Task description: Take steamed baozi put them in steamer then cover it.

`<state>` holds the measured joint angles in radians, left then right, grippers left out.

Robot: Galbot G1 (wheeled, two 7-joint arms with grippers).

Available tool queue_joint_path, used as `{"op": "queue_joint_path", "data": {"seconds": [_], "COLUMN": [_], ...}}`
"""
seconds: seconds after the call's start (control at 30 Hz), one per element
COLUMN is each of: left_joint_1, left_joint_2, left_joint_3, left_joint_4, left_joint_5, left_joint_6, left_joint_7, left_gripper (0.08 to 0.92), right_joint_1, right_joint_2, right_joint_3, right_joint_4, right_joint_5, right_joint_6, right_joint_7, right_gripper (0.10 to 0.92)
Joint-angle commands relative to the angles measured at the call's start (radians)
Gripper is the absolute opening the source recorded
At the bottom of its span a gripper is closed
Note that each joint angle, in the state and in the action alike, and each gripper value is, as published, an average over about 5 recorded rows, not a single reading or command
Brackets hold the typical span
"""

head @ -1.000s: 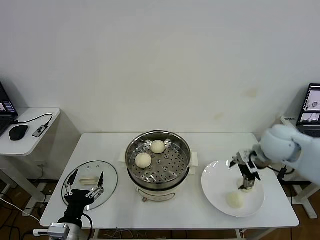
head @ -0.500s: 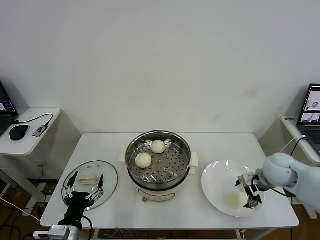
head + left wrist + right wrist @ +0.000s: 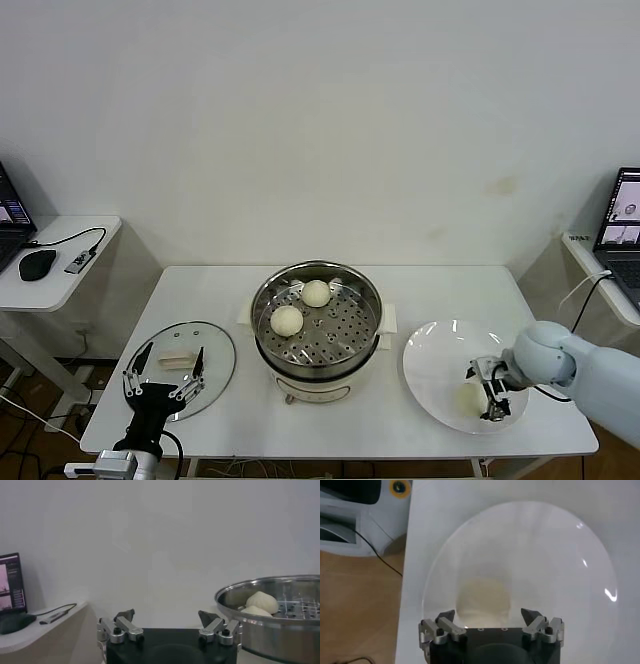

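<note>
Two cream-white baozi (image 3: 316, 293) (image 3: 286, 320) lie on the perforated tray inside the steel steamer (image 3: 262, 300) at the table's middle; they also show in the left wrist view (image 3: 262, 601). One more baozi (image 3: 467, 399) lies on the white plate (image 3: 432, 358) at the right. My right gripper (image 3: 487, 391) is open, low over the plate, with that baozi (image 3: 484, 599) between its fingers (image 3: 444, 620). The glass cover (image 3: 215, 352) with its cream handle (image 3: 176, 360) lies on the table at the left. My left gripper (image 3: 162, 373) is open and empty high above the cover.
A side desk at the far left holds a mouse (image 3: 37, 264) and a cable. A laptop (image 3: 620, 215) stands at the far right. The table's front edge runs just below the plate and the cover.
My right gripper has come down and forward on the plate, from above the baozi to low around it. My left gripper has hardly moved.
</note>
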<state>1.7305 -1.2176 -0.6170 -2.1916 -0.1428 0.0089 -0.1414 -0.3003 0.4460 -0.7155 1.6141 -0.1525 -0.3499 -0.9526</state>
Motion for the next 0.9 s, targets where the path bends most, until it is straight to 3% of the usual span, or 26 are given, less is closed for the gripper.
{"op": "queue_joint_path", "data": {"seconds": [0.03,0.3,0.67,0.9], "left_joint_1": [-0.004,-0.011,-0.018,-0.022], "left_joint_2": [-0.002,0.0,0.005,0.013], "left_joint_3": [0.002,0.003,0.006,0.003], "left_joint_4": [0.005,0.007,0.005,0.002], "left_joint_5": [0.001,0.0,-0.004,-0.009], "left_joint_6": [0.0,0.001,0.001,0.0], "left_joint_7": [0.0,0.0,0.001,0.001], "left_gripper": [0.823,0.823,0.823,0.823], "right_joint_1": [-0.023,0.087,0.458,0.7], "right_joint_2": [0.031,0.024,0.01,0.082], "right_joint_3": [0.02,-0.027,-0.128,-0.198], "right_joint_4": [-0.034,-0.026,-0.04,-0.094], "right_joint_5": [-0.012,0.03,0.199,0.298], "right_joint_6": [0.0,-0.007,-0.021,-0.018], "right_joint_7": [0.009,-0.015,-0.128,-0.144], "right_gripper": [0.744,0.614,0.61,0.611]}}
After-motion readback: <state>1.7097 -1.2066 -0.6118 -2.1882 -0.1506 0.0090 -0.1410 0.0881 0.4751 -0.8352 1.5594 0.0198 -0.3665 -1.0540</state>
